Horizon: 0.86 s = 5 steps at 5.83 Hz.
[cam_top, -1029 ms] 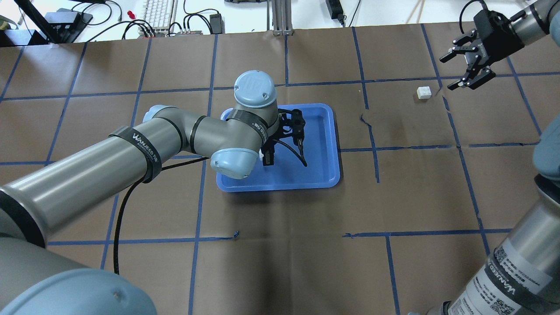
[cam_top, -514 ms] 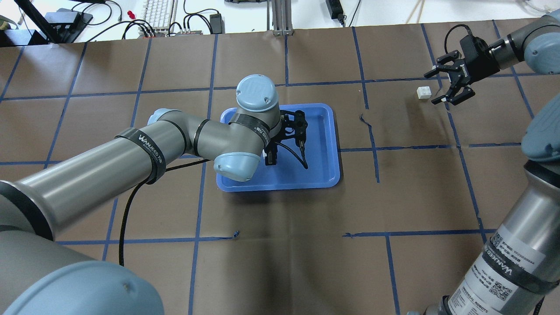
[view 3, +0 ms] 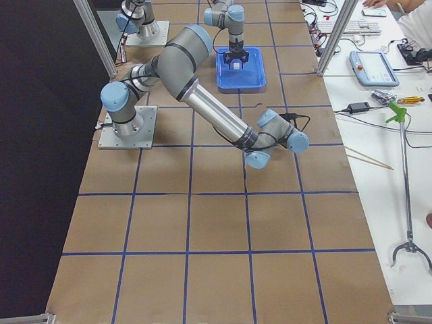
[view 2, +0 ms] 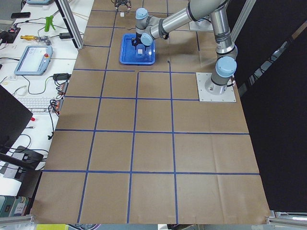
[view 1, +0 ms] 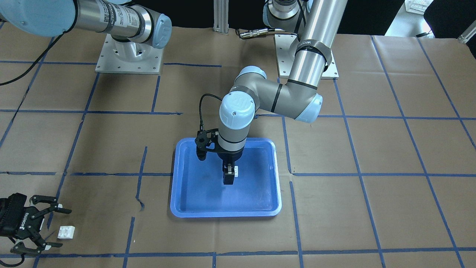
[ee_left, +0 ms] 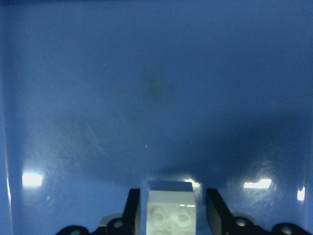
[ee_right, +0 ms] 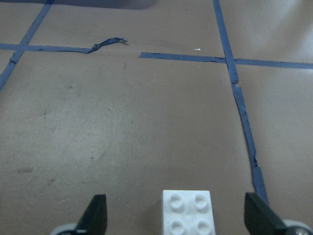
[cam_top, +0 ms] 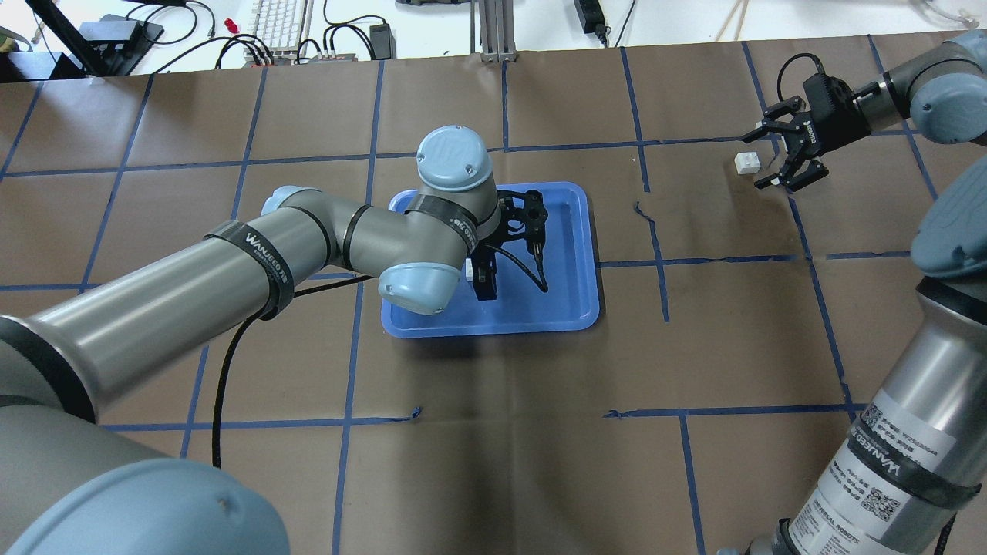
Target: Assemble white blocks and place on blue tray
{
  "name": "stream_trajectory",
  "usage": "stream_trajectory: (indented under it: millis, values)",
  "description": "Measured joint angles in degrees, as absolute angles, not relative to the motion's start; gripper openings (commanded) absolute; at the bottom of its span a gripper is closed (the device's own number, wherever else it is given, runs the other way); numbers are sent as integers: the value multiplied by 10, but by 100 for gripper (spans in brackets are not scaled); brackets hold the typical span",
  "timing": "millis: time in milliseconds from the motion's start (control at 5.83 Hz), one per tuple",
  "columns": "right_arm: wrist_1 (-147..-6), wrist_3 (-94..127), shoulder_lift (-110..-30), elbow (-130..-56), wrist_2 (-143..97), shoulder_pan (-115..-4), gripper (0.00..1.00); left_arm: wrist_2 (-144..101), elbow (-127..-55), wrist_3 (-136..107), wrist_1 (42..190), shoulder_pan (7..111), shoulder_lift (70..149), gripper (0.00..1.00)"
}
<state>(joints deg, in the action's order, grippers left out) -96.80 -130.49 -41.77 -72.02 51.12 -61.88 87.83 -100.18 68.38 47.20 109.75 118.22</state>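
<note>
Left tool (view 1: 229, 178): releasing the block (ee_left: 172, 215), low over the blue tray (view 1: 200, 197).
Right tool (cam_top: 759, 161): spread, straddling the loose block (ee_right: 187, 211) on the surface (cam_top: 501, 385), well apart from the tray. Block sits only at the fingertips.
Risk: a shallow closing clips its edge, skidding or tilting it and spoiling stud alignment.

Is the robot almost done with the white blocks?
Not yet, only one block is in the tray: the two blocks are far apart. In hand: nothing; one white block sits between the left gripper's open fingers in the blue tray, and the right gripper's open fingers straddle the other white block on the table. Left: grab it, join both, and set them on the tray.
</note>
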Motion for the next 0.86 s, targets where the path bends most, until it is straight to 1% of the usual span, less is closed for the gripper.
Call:
stream_trajectory:
  millis: [171,343,514,686,857]
  values:
    - [-969,-1302,-415,-719,512,-619,94,878,-974,670,564,1095,1148,99]
    - [-968,-1299,-416,-716,511,-619,82,880,-929,645,677,1093,1112,99]
    - [-968,-1298,-417,-710,511,-619,77,884,-896,579,746,1088,1076,99]
    - [-967,-1297,-417,-707,513,-619,74,897,-883,496,778,1065,1041,99]
    - [-967,-1298,-417,-707,516,-619,68,911,-878,418,799,1032,1013,99]
